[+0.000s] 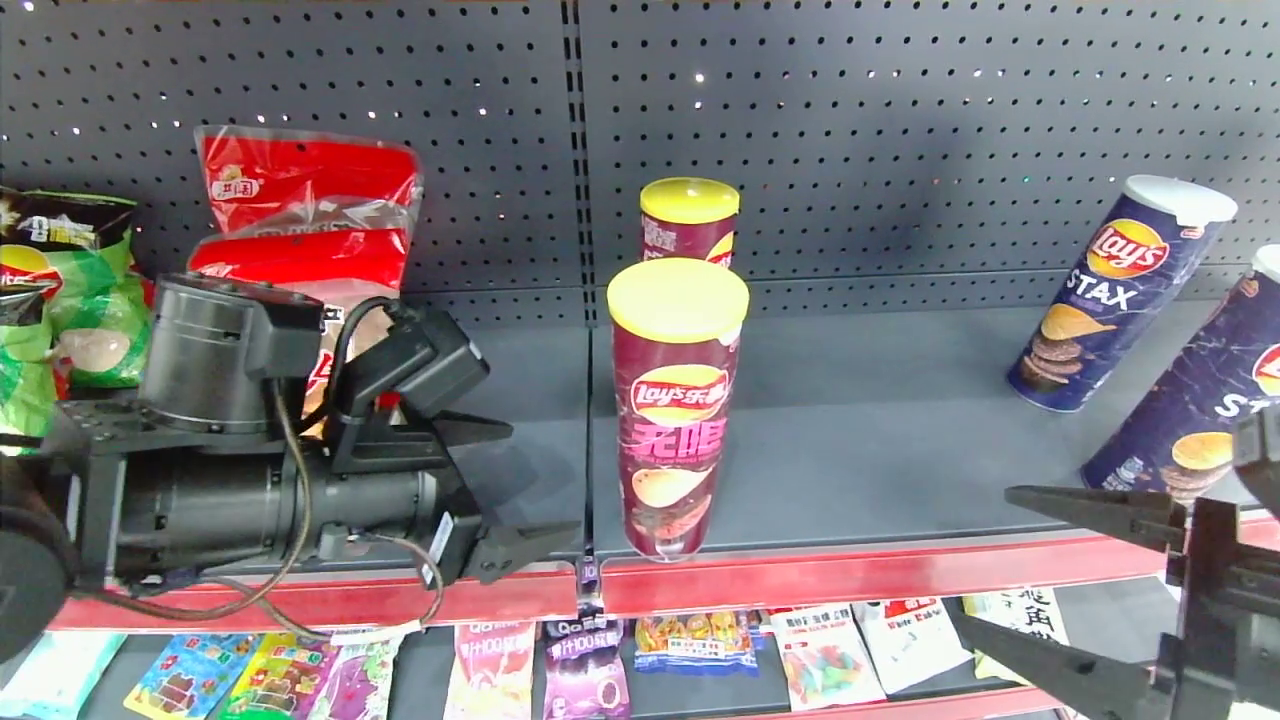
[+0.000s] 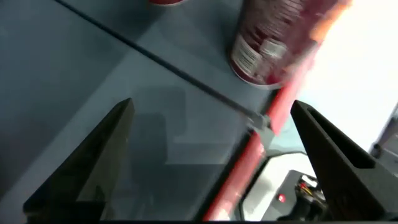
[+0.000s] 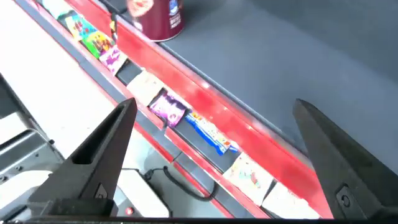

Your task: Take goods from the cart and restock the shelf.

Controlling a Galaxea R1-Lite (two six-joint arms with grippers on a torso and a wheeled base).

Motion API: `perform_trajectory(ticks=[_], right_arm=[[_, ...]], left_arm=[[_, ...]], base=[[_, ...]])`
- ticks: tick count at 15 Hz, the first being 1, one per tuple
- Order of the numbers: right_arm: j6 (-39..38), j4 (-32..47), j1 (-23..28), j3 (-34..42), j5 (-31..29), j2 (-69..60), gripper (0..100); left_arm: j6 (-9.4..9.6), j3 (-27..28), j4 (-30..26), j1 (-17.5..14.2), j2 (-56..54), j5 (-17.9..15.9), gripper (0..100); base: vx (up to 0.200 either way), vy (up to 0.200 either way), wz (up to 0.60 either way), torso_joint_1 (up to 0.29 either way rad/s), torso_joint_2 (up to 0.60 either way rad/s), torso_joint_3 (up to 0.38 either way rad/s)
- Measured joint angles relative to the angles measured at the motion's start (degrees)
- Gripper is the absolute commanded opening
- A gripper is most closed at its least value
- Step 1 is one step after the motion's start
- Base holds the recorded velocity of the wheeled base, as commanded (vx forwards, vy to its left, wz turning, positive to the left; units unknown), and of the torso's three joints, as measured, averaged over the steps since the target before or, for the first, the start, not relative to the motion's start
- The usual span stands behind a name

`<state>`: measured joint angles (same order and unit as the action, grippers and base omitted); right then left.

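Note:
A maroon chip can (image 1: 675, 410) with a yellow lid stands upright at the front of the grey shelf (image 1: 880, 440), just behind its red edge (image 1: 850, 575). A second maroon can (image 1: 688, 222) stands behind it. My left gripper (image 1: 505, 490) is open and empty over the shelf, just left of the front can. In the left wrist view the gripper (image 2: 212, 106) hangs over bare shelf with the can's base (image 2: 267, 56) ahead. My right gripper (image 1: 990, 560) is open and empty, low at the right, in front of the red edge. The right wrist view has that gripper (image 3: 214, 106) over the red edge (image 3: 205, 93).
Two blue chip cans (image 1: 1115, 295) (image 1: 1195, 400) lean at the shelf's right end. A red bag (image 1: 305, 210) and green bags (image 1: 70, 290) stand at the left. Small snack packets (image 1: 690, 640) fill the lower shelf. A pegboard (image 1: 900, 130) backs the shelf.

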<state>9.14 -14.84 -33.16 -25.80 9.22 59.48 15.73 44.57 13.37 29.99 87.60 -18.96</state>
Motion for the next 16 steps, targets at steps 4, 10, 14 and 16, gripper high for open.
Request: perform_trajectory(ticks=[4,10,14,16], right_arm=[[0.0,0.1,0.1,1.0,-1.5,-4.9,100],[-0.2,0.1,0.4,1.1,-1.6,-6.5,100],[-0.2,0.1,0.4,1.1,-1.6,-6.7,100],[-0.2,0.1,0.4,1.2,-1.6,-6.7,100]], left_arm=[[0.06,1.6,1.4,1.0,4.7,0.4,100],[0.11,6.0,1.5,1.8,9.3,0.4,100],[0.11,7.5,1.5,2.3,10.8,0.4,100],[0.11,7.6,1.5,2.4,11.0,0.4,100]], base=[[0.0,0.0,0.0,0.0,0.0,0.0],[0.0,0.0,0.0,0.0,0.0,0.0],[0.0,0.0,0.0,0.0,0.0,0.0],[0.0,0.0,0.0,0.0,0.0,0.0]])
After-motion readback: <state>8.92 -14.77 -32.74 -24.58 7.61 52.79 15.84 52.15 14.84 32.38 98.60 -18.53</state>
